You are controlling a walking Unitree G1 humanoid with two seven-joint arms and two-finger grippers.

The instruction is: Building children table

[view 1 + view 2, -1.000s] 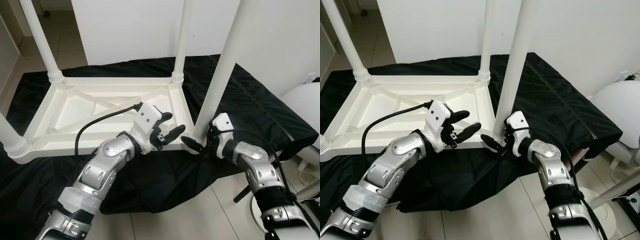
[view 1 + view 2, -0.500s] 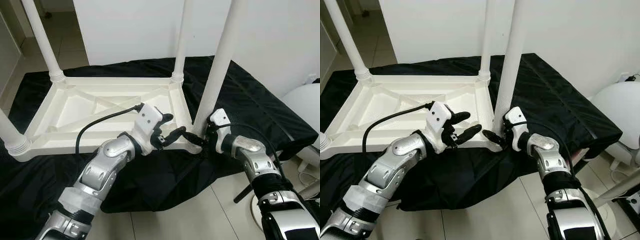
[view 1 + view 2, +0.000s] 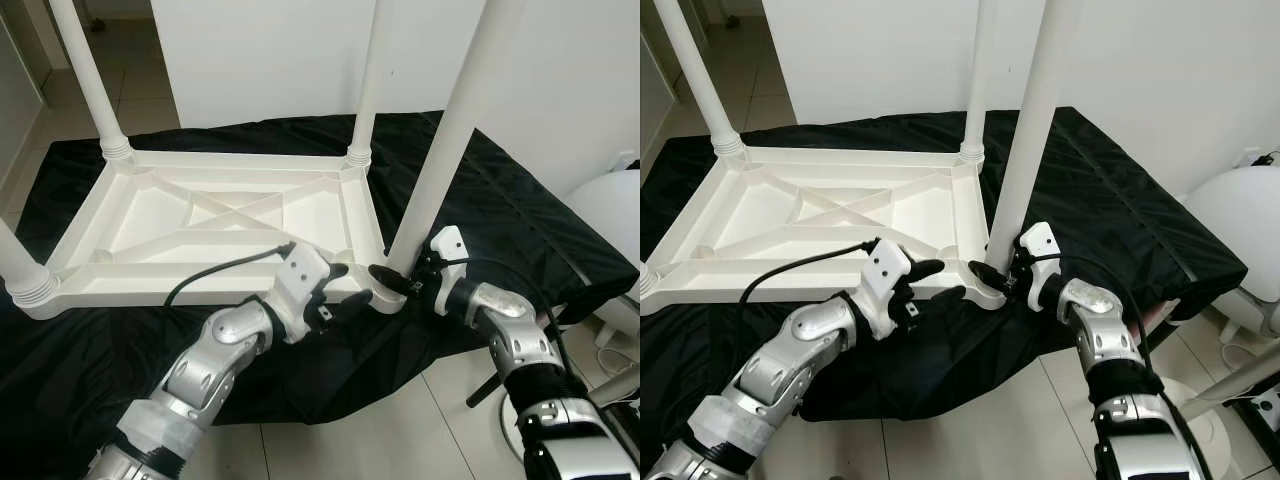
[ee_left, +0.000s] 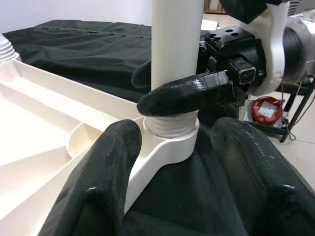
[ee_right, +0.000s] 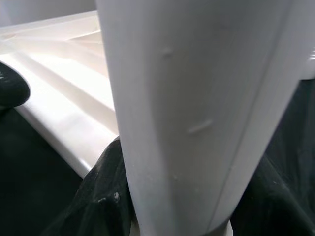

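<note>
1. A white plastic children's table (image 3: 210, 225) is laid upside down on a black cloth (image 3: 500, 200), which is spread over a raised table on a pale tiled floor (image 3: 400, 450).
2. Three of its legs are seen standing upward: the far-left leg (image 3: 90, 75), the far-right leg (image 3: 368, 85) and the near-right leg (image 3: 450, 130); a further leg (image 3: 20, 270) is seen at the near-left corner.
3. The near-right leg is seated in the round ribbed socket (image 4: 172, 132) at the table's near-right corner.
4. The right gripper (image 3: 398, 280) is closed round the base of the near-right leg, just above the socket; one black finger (image 4: 187, 93) is laid across the front of the leg and the other is seen behind it.
5. The left gripper (image 3: 335, 290) is held spread wide at the table's near edge, just beside the same corner; nothing is held between its fingers (image 4: 98, 177), and one of them is set against the rim.
6. A white rounded object (image 3: 610, 200) is seen on the right, beyond the cloth.
</note>
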